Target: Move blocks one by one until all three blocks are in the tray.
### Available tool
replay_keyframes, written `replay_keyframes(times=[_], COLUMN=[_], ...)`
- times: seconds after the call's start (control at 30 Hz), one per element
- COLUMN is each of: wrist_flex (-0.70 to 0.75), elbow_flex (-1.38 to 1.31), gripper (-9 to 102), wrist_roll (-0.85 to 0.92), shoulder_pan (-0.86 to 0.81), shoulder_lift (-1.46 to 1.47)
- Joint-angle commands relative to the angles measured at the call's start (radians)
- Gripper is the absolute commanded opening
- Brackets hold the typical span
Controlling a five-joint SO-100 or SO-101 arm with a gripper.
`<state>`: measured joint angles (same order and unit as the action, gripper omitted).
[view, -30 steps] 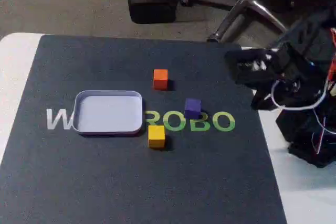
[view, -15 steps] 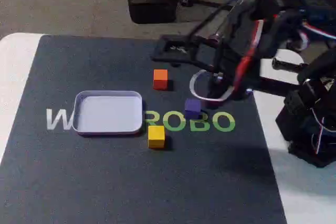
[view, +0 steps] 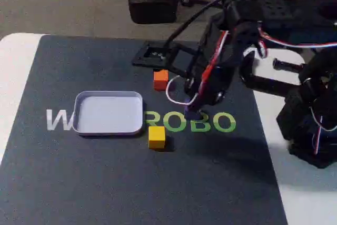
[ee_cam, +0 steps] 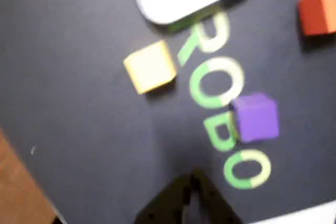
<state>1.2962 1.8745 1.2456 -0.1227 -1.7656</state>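
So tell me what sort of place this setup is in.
Probably an office or hobby workspace, not a factory: an office chair base stands on carpet behind the white table, which carries a dark mat printed with green letters.

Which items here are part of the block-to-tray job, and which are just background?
Job items:
orange block
yellow block
purple block
tray, nothing in it yet
gripper, above the mat near the purple block

Background:
dark mat with green lettering
white table
office chair base on the floor behind
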Motion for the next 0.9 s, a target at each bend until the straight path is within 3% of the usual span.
replay_keyframes(times=[0.0,0.33,0.43,0.87], wrist_flex=[-0.025,-0.026,-0.028,-0.017], elbow_flex=[-0.049,-0.285,-0.341,-0.373], gripper=[-5,-3,2,14], wrist_roll=[0.031,0.078,0.092,0.156], shoulder_pan=[-0.012,-0.038,-0.044,-0.040], shoulder_lift=[0.018,0.337,0.394,0.430])
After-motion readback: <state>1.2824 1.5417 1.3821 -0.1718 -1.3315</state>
